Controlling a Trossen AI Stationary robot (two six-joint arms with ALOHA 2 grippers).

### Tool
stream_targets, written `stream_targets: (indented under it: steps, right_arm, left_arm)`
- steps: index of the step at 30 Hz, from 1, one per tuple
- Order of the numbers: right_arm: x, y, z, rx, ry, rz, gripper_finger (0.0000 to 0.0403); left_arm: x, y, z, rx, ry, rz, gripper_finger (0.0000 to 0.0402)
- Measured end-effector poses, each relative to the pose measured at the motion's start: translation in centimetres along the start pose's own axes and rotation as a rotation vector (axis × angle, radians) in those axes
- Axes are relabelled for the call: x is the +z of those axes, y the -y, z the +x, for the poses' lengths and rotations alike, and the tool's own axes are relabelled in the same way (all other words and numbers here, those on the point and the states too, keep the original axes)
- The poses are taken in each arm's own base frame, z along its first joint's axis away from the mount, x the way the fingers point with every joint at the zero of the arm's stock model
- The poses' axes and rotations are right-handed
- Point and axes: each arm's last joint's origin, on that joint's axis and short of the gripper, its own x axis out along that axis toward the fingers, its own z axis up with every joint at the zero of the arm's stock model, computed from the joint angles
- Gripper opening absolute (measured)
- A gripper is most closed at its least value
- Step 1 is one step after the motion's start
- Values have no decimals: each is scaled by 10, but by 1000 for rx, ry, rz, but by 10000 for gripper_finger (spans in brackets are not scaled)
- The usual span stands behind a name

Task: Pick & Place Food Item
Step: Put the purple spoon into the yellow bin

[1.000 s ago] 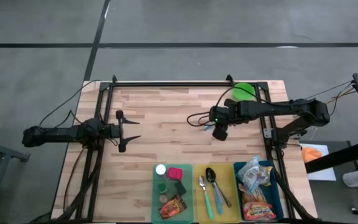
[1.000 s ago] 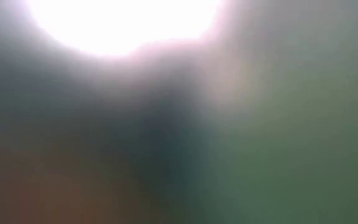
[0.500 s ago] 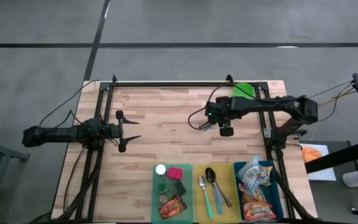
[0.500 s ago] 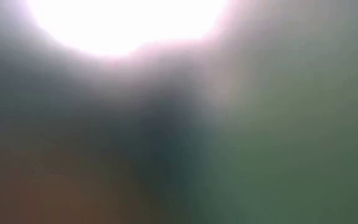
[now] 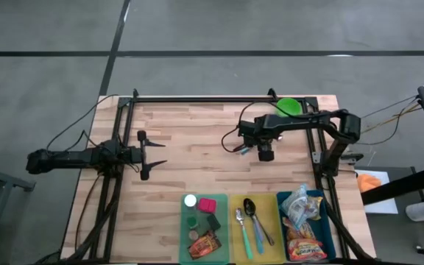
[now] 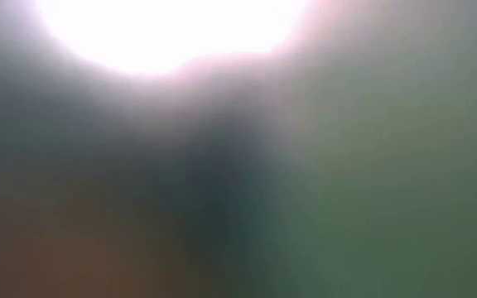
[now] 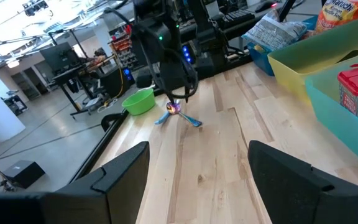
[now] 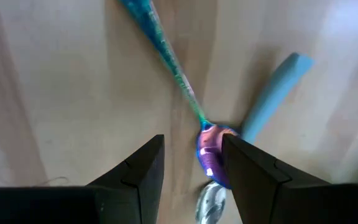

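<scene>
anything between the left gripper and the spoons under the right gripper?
No: in the left wrist view, only bare wood table lies between the left gripper and the crossed spoons.

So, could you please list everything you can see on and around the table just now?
Table: one, light wood.
Green bowl: one, far right corner.
Spoons under right gripper: two, iridescent and light blue, crossed.
Green bin: one, near edge, holding small containers.
Yellow bin: one, middle, holding cutlery.
Blue bin: one, rightmost, holding snack bags.
Left gripper: open, empty, left side.
Right gripper: open, over the spoons.
</scene>
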Motion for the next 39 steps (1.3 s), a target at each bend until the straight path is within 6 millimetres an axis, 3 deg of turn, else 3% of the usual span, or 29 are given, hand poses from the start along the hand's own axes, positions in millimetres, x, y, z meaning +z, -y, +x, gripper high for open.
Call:
stream_targets:
  steps: [9,21,39]
  right_arm:
    - [6,10,0,-24,65,-48,157]
    - [18,10,28,27,-6,-91,157]
    - [9,34,35,220,66,-16,157]
  left_arm:
    - [0,0,0,0,0,0,275]
    - [0,0,0,0,0,0,275]
    - [0,0,0,0,0,0,275]
